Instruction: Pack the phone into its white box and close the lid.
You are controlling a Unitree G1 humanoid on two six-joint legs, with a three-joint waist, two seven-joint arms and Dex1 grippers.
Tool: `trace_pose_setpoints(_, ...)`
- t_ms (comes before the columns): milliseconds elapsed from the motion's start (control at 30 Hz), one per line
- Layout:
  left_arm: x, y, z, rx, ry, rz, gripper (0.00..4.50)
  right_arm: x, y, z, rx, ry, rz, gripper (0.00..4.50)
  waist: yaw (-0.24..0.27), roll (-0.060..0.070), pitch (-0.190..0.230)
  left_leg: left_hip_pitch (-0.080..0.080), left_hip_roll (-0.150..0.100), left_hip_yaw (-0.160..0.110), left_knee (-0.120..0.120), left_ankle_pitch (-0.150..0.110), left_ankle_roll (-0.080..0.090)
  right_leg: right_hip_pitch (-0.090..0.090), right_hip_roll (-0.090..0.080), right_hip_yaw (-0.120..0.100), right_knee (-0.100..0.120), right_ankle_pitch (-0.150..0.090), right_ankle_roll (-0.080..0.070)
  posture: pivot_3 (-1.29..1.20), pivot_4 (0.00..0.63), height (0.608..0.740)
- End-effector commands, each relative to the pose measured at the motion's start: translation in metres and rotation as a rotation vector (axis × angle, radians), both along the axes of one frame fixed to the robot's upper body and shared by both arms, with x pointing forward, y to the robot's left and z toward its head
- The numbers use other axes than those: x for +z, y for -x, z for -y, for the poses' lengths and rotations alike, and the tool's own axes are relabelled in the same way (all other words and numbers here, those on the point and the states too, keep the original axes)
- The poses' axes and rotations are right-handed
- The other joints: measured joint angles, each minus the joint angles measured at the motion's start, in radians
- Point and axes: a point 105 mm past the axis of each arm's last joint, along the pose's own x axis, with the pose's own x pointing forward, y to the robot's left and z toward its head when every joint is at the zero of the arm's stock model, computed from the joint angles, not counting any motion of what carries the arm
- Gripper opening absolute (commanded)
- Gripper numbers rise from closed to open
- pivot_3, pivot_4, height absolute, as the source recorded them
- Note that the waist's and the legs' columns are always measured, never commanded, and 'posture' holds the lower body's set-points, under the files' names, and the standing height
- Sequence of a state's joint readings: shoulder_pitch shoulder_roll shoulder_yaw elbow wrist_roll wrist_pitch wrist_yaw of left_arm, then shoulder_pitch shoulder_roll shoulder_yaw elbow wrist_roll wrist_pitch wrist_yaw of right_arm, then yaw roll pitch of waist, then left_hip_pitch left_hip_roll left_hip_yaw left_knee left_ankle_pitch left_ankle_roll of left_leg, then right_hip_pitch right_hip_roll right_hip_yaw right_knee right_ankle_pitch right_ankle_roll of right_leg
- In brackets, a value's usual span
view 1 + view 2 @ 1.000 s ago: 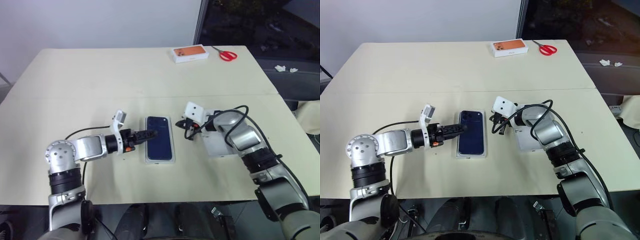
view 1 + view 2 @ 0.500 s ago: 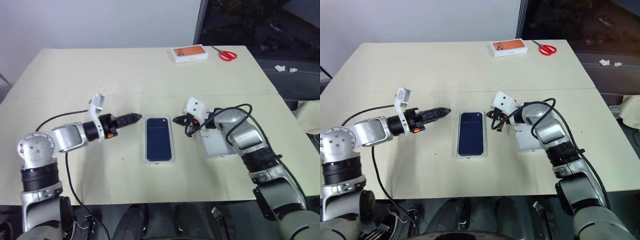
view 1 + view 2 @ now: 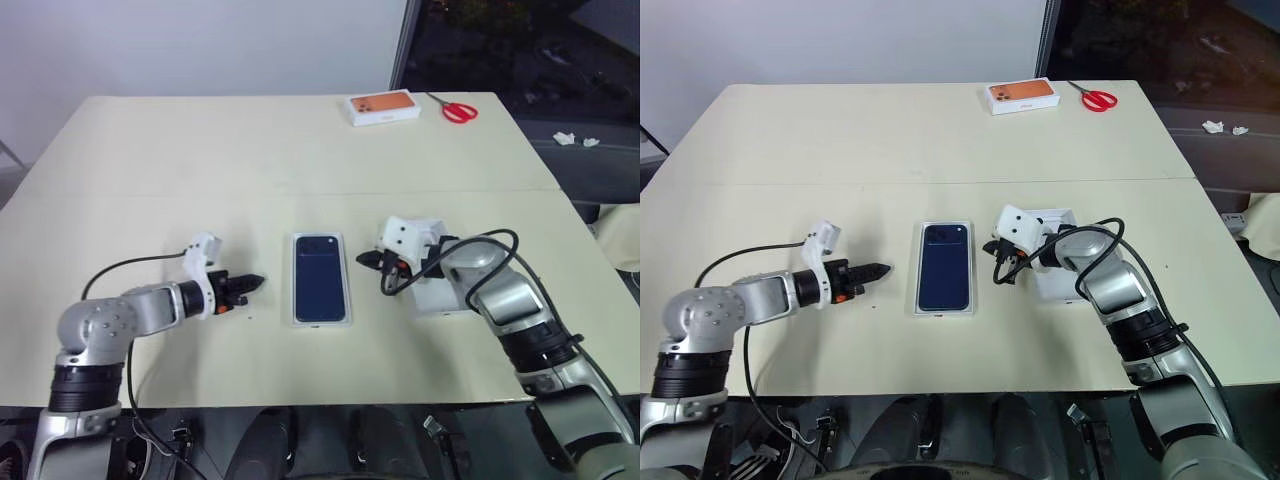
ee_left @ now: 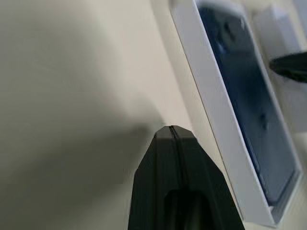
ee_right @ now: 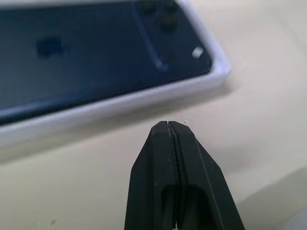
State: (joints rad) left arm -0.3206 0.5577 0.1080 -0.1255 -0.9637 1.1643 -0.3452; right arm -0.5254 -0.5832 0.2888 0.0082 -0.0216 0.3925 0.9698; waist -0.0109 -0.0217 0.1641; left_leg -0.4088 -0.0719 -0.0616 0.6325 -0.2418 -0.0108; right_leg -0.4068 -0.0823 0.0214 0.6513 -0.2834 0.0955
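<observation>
The dark blue phone, with its back facing up, sits in the open white box (image 3: 943, 311) at the middle of the table. The phone is in plain view. My left gripper (image 3: 257, 282) is shut and empty, low over the table a short way left of the box and pointing at its long side. Its closed fingers (image 4: 172, 139) show beside the box's white wall. My right gripper (image 3: 362, 258) is shut and empty too. It hovers just off the box's right side near the phone's camera corner, tip (image 5: 168, 124) clear of the edge.
The box's white lid (image 3: 440, 298) lies on the table under my right forearm. A white box with an orange phone picture (image 3: 381, 106) and red scissors (image 3: 459, 110) lie at the far edge. A seam (image 3: 200, 192) crosses the table. Cables loop from both wrists.
My left gripper has drawn away from the phone to the left, sunk toward the table and shut. The right gripper has backed off slightly, still shut.
</observation>
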Motion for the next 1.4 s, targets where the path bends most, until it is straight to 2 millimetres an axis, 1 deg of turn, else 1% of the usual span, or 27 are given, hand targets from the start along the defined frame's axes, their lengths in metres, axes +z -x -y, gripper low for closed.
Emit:
trace_pose_setpoints(33,-0.003,-0.003,0.021,-0.06,-0.012,0.035,0.02,0.001,0.005,-0.001,0.035,0.07,0.061,0.0,0.002,0.0,0.0,0.0,0.0,0.0,0.0,0.0,0.0,0.0,0.0,0.0,0.0,0.0,0.0,0.0,0.15,0.74)
trace_pose_setpoints(100,-0.005,-0.003,0.032,-0.098,-0.007,0.024,0.02,-0.001,0.006,-0.002,0.039,0.068,0.054,0.0,0.003,0.0,0.0,0.0,0.0,0.0,0.001,0.0,0.0,0.001,0.0,-0.001,0.0,0.0,0.0,0.0,0.15,0.74)
trace_pose_setpoints(167,-0.011,0.003,0.052,-0.196,-0.02,-0.005,0.02,-0.001,0.01,-0.007,0.058,0.053,0.04,0.0,0.004,0.0,0.0,0.0,0.0,0.0,0.001,0.0,0.0,0.001,0.0,-0.001,0.0,0.0,0.0,0.0,0.15,0.74)
trace_pose_setpoints(200,-0.014,0.005,0.059,-0.239,-0.038,-0.009,0.02,0.0,0.011,-0.009,0.062,0.048,0.038,0.0,0.004,0.0,0.0,0.0,0.0,0.0,0.001,0.0,0.0,0.001,0.0,-0.001,0.0,0.0,0.0,0.0,0.15,0.74)
trace_pose_setpoints(300,-0.021,0.007,0.067,-0.297,-0.069,-0.016,0.02,0.001,0.009,-0.009,0.061,0.051,0.041,0.0,0.004,0.0,0.0,0.0,-0.001,0.0,0.001,0.0,-0.001,0.002,0.0,-0.001,0.0,0.0,0.0,0.0,0.15,0.74)
trace_pose_setpoints(400,-0.018,0.005,0.08,-0.329,-0.02,-0.017,0.02,0.003,0.005,-0.005,0.041,0.052,0.048,0.0,0.007,0.001,0.0,0.001,-0.001,0.0,0.001,0.0,0.0,0.003,0.0,-0.001,-0.001,0.0,0.0,0.0,0.15,0.74)
trace_pose_setpoints(467,-0.013,0.004,0.091,-0.375,0.005,0.0,0.02,0.004,0.001,0.007,0.007,0.066,0.046,0.0,0.018,0.0,0.0,0.001,-0.001,-0.001,0.002,0.0,0.0,0.004,0.0,-0.002,-0.001,0.0,0.0,0.0,0.15,0.74)
trace_pose_setpoints(533,-0.014,-0.006,0.098,-0.38,-0.014,0.019,0.02,0.003,-0.001,0.024,-0.024,0.104,0.046,0.0,0.029,0.001,0.0,0.001,-0.001,-0.001,0.004,0.0,0.001,0.005,0.0,-0.002,-0.001,0.0,0.0,0.0,0.15,0.74)
trace_pose_setpoints(667,-0.005,-0.02,0.121,-0.421,0.013,0.05,0.02,0.0,0.0,0.054,-0.073,0.154,0.019,0.0,0.05,0.001,0.0,0.0,-0.002,-0.002,0.011,-0.003,0.005,0.01,0.0,-0.005,-0.003,0.0,0.0,0.0,0.15,0.74)
trace_pose_setpoints(767,-0.006,-0.026,0.135,-0.447,0.014,0.061,0.02,-0.001,0.005,0.068,-0.097,0.171,0.0,0.0,0.053,0.001,0.0,0.0,-0.003,-0.002,0.014,-0.005,0.008,0.011,-0.001,-0.006,-0.004,0.0,0.0,0.0,0.15,0.74)
trace_pose_setpoints(833,-0.005,-0.026,0.145,-0.475,0.024,0.069,0.02,-0.002,0.01,0.077,-0.118,0.177,-0.014,0.0,0.052,0.001,0.0,0.0,-0.003,-0.002,0.015,-0.005,0.009,0.012,-0.002,-0.005,-0.005,0.0,0.0,0.0,0.15,0.74)
trace_pose_setpoints(933,-0.004,-0.03,0.15,-0.482,0.03,0.075,0.02,-0.006,0.016,0.088,-0.147,0.195,-0.029,0.0,0.051,0.001,0.0,0.0,-0.004,-0.002,0.015,-0.005,0.009,0.012,-0.003,-0.006,-0.005,0.0,0.001,0.0,0.15,0.74)
trace_pose_setpoints(1067,-0.004,-0.031,0.154,-0.502,0.025,0.083,0.02,-0.008,0.022,0.093,-0.161,0.198,-0.044,0.0,0.05,0.001,0.0,0.0,-0.004,-0.002,0.015,-0.006,0.01,0.012,-0.003,-0.006,-0.004,0.0,0.001,0.0,0.15,0.74)
trace_pose_setpoints(1167,-0.003,-0.029,0.157,-0.52,0.033,0.085,0.02,-0.007,0.018,0.094,-0.174,0.207,-0.017,0.0,0.05,0.001,0.0,0.0,-0.004,-0.002,0.015,-0.006,0.01,0.012,-0.003,-0.006,-0.005,0.0,0.001,0.0,0.15,0.74)
trace_pose_setpoints(1300,-0.002,-0.029,0.154,-0.516,0.025,0.092,0.02,-0.006,0.017,0.091,-0.171,0.203,-0.024,0.0,0.049,0.001,0.0,0.0,-0.004,-0.002,0.015,-0.006,0.01,0.012,-0.003,-0.006,-0.004,0.0,0.001,0.0,0.15,0.74)
trace_pose_setpoints(1400,-0.001,-0.032,0.147,-0.498,0.007,0.107,0.02,-0.006,0.022,0.09,-0.147,0.209,-0.054,0.0,0.049,0.001,0.0,0.0,-0.004,-0.002,0.015,-0.006,0.01,0.012,-0.003,-0.006,-0.004,0.0,0.001,0.0,0.15,0.74)
